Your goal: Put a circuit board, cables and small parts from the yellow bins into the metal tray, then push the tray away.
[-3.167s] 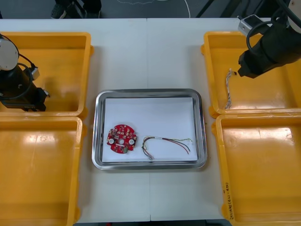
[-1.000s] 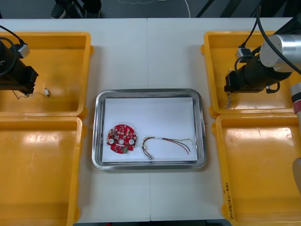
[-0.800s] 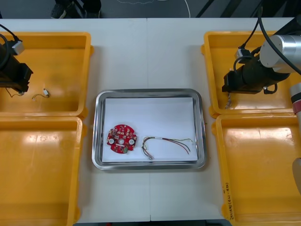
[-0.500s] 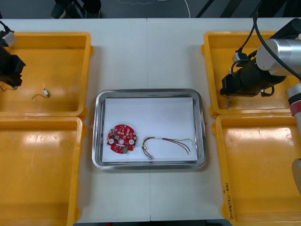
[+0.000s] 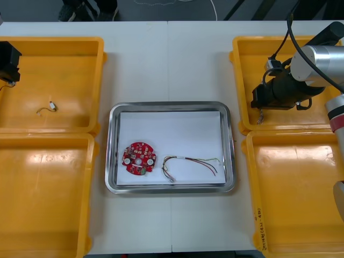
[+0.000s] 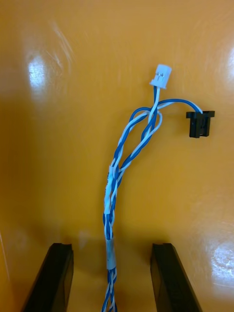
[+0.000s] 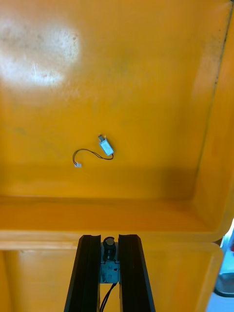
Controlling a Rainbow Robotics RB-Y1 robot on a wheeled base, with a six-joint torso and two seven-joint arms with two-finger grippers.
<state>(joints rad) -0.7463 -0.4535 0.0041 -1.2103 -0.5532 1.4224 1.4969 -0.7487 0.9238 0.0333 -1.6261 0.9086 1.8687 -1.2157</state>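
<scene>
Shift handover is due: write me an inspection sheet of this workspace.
Surface: light table, four yellow bins, two each side.
Job's things: metal tray holds red circuit board and red and yellow cable; second small metal part in far left bin.
Clutter: nothing seen.
Grippers: left gripper shut on small metal part, at far left bin's outer edge; right gripper open in far right bin.
Cables: twisted blue and white cable between right fingers.
Surroundings: dark floor beyond table.

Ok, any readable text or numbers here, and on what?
Rim of the near right yellow bin: dark handwriting, too small to read.
Round red circuit board in the shiny metal tray: no legible print.
Left gripper, holding a small metal part at the far left bin; right gripper in the far right bin: unmarked.
</scene>
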